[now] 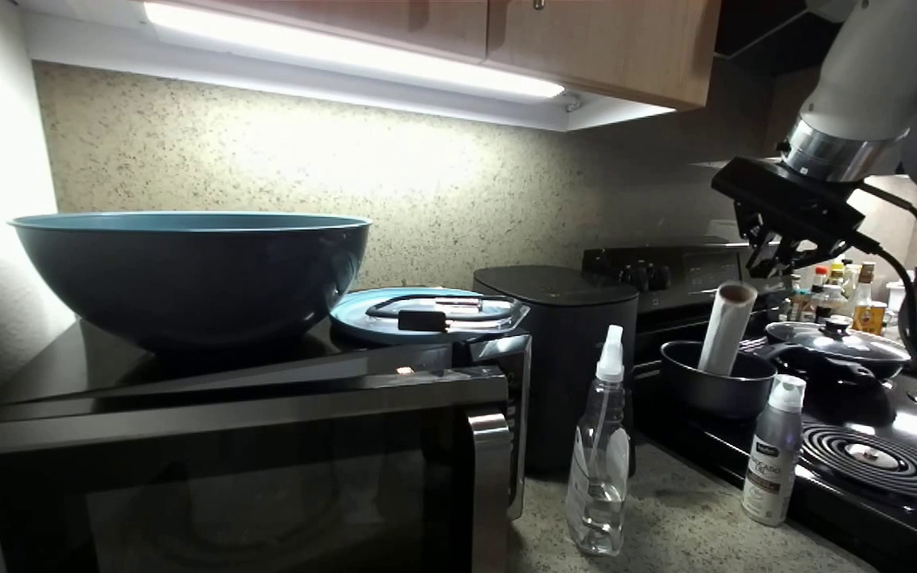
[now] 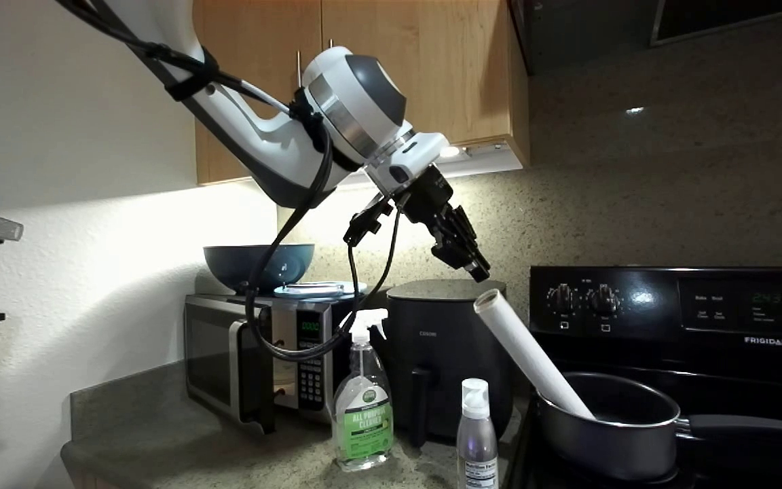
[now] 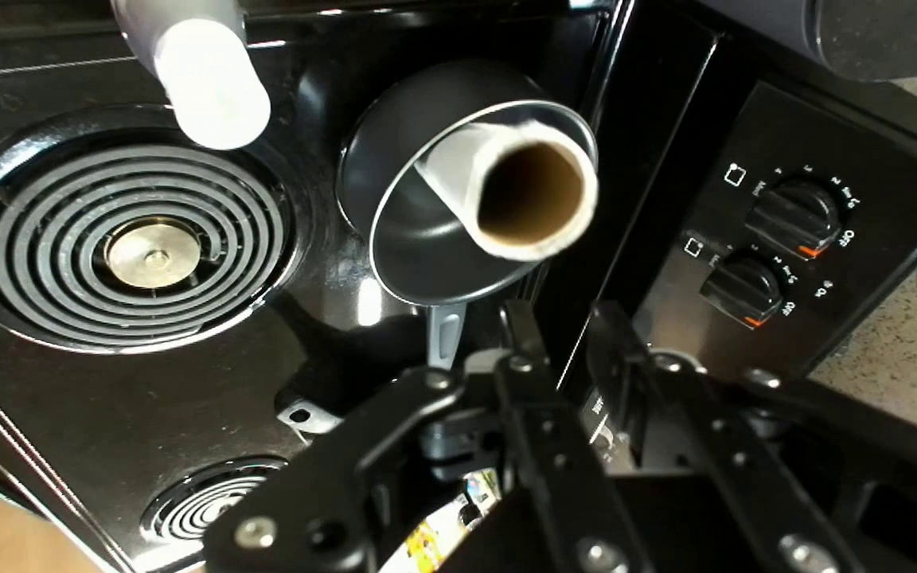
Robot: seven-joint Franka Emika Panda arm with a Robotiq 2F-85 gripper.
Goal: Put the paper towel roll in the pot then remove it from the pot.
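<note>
I am hanging my claw near the upper end of the paper towel roll, jaws standing apart with nothing between them, so the roll is bearing its own weight. It is leaning out of the pot because it is far taller than the low wall around it; the rim seems to be propping it at a slant, while its foot, hidden from me, is probably bracing on the bottom. The slant is probably suiting me, since the upper part is sticking out for grasping without my dipping inside. The pot is sitting level on the stove, which is probably giving it a firm base. I am judging the putting-in as done and the taking-out as what is waiting. The gap between my jaws is looking narrower than the roll's mouth, so I am reckoning on spreading wider, then squeezing gently, for a hollow core might be crumpling under a hard pinch. The oil bottle is standing on the counter near the pot, so I am favouring a pull along the slant over a sideways sweep.
</note>
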